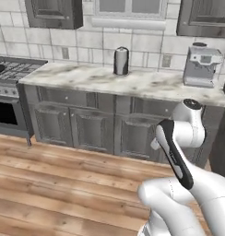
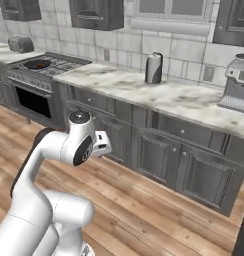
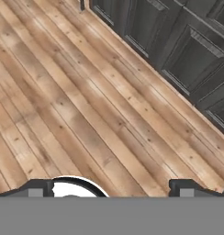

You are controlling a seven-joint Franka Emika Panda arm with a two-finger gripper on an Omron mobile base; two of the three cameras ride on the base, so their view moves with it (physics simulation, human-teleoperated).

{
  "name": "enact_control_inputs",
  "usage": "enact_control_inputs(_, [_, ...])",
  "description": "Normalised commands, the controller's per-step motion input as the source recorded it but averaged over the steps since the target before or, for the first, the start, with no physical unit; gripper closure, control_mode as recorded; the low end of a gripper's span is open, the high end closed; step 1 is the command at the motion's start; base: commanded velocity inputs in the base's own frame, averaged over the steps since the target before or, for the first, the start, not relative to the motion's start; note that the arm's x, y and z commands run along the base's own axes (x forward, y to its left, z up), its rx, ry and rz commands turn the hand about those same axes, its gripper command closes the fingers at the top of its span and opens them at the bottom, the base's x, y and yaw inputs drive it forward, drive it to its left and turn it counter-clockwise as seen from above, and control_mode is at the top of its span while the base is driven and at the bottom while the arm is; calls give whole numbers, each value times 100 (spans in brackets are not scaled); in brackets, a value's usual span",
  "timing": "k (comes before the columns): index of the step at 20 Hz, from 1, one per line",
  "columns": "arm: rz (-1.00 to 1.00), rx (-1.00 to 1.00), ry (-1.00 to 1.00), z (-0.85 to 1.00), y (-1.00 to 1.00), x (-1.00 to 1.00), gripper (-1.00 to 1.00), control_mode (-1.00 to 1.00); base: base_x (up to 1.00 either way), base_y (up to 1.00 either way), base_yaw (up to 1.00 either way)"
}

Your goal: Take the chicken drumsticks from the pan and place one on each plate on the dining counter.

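Currently the gripper stands released, empty, aimed at the floor. From it, the pan lies far left on the stove; drumsticks not discernible.

A round black pan sits on the stove's front burner grate, contents too small to tell

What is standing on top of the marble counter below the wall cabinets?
On the marble counter stand a grey canister and a coffee machine. The canister hides the counter strip behind it.
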Motion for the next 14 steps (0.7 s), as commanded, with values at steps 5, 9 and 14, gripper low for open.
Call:
enact_control_inputs(5, [0,0,0,0,0,0,-100,100,100,45,32])
enact_control_inputs(9, [0,0,0,0,0,0,-100,100,100,74,2])
enact_control_inputs(14, [0,0,0,0,0,0,-100,100,100,97,-8])
